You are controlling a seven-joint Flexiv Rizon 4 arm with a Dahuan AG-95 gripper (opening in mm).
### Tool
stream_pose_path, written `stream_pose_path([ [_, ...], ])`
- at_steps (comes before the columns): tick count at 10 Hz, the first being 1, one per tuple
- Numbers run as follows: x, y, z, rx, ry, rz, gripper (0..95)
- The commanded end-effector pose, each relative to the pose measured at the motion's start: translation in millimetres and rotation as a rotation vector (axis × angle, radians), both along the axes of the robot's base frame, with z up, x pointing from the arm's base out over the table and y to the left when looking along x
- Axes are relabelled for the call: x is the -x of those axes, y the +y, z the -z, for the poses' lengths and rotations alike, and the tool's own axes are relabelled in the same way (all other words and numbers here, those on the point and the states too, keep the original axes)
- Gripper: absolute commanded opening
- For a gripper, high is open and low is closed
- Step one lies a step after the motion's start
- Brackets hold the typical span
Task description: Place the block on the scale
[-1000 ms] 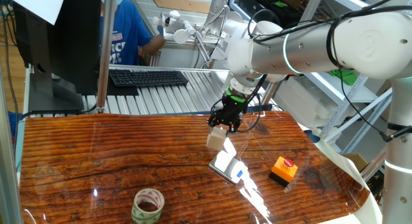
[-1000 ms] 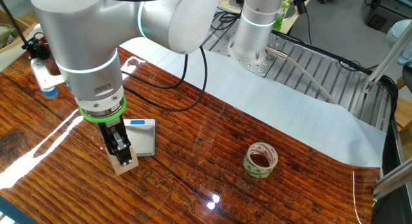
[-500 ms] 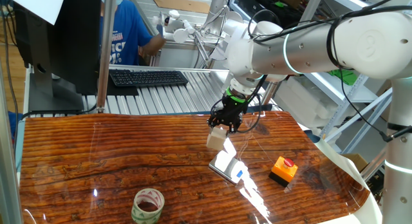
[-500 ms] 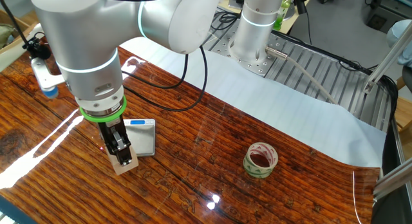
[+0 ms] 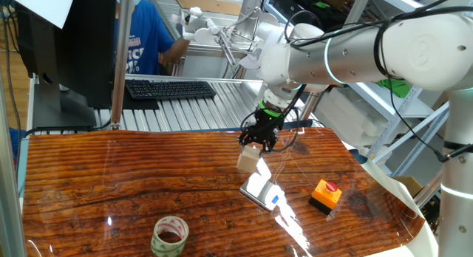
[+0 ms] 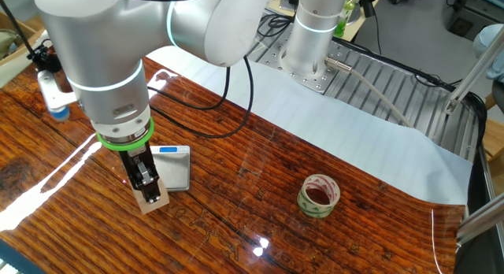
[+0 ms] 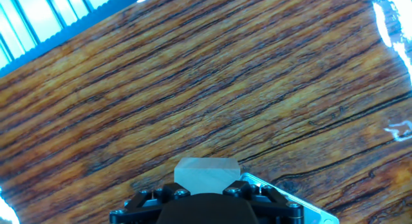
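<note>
The block (image 5: 247, 159) is a small tan wooden cube held between my gripper's (image 5: 256, 147) fingers, a little above the table. In the other fixed view the block (image 6: 151, 201) hangs just in front of the scale (image 6: 171, 168), a thin silver plate with a blue mark at its far end. In one fixed view the scale (image 5: 261, 191) lies below and to the right of the block. In the hand view the block (image 7: 206, 174) sits between the jaws, and the scale's corner (image 7: 309, 214) shows at the lower right.
An orange box with a red button (image 5: 325, 194) sits right of the scale. A tape roll (image 5: 170, 235) stands near the front edge, also in the other fixed view (image 6: 318, 195). A keyboard (image 5: 170, 88) and a person are behind the table.
</note>
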State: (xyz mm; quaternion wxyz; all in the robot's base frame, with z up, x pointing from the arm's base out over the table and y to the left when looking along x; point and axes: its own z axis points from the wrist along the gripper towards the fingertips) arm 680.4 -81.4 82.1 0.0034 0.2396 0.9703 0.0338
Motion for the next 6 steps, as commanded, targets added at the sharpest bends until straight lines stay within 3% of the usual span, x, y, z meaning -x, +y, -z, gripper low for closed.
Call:
stream_pose_path([
  [1, 1.9, 0.0, -0.4, 0.001, 0.002, 0.016, 0.0],
  [6, 1.9, 0.0, -0.4, -0.001, 0.009, 0.03, 0.0],
])
